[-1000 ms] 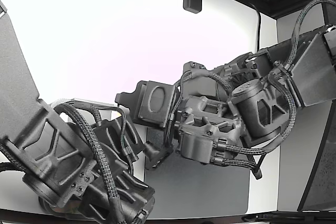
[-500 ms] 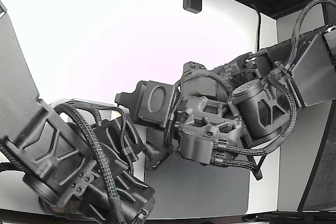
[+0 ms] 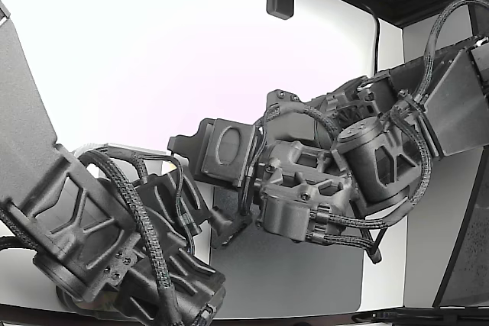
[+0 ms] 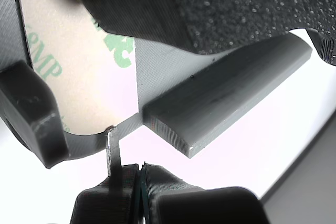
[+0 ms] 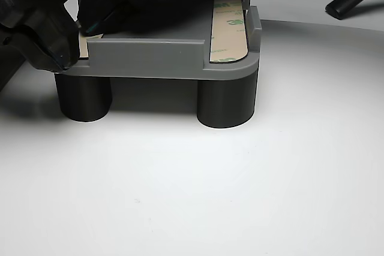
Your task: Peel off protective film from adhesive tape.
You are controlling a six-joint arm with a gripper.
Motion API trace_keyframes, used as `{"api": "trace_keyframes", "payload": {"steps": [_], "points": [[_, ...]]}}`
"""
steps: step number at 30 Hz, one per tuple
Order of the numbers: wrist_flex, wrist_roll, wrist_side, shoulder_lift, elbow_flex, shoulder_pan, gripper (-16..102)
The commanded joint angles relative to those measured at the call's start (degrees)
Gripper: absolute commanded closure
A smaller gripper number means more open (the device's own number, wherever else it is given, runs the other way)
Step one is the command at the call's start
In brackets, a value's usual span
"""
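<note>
The protective film [image 4: 79,77] is a beige liner with green print, lying on a tape strip in a grey fixture [image 5: 150,58]. The wrist view shows my gripper [image 4: 140,174] just below the film's rounded corner, jaws shut together. A thin grey tip [image 4: 113,150] rises from it and touches that corner. Whether any film is pinched is not visible. In the other view, one film-covered strip [image 5: 229,28] lies along the fixture's right side. A second strip [image 5: 84,45] peeks out at its left corner under black arm parts [image 5: 42,34].
The fixture stands on two dark round legs [image 5: 227,103] on a white table [image 5: 198,190]. In the exterior view two dark arms [image 3: 321,181] crowd over a grey mat [image 3: 306,272] and hide the fixture. A grey bar [image 4: 226,93] crosses close to the gripper.
The wrist of the arm on the exterior view's right has sunk very slightly. Nothing else has visibly moved.
</note>
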Motion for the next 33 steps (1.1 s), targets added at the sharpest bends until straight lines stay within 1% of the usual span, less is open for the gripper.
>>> {"api": "trace_keyframes", "payload": {"steps": [1, 33], "points": [[-0.26, 0.0, 0.26, 0.88, -1.32, -0.35, 97], [-0.18, 0.09, 0.44, 0.35, -1.58, -0.35, 97]]}}
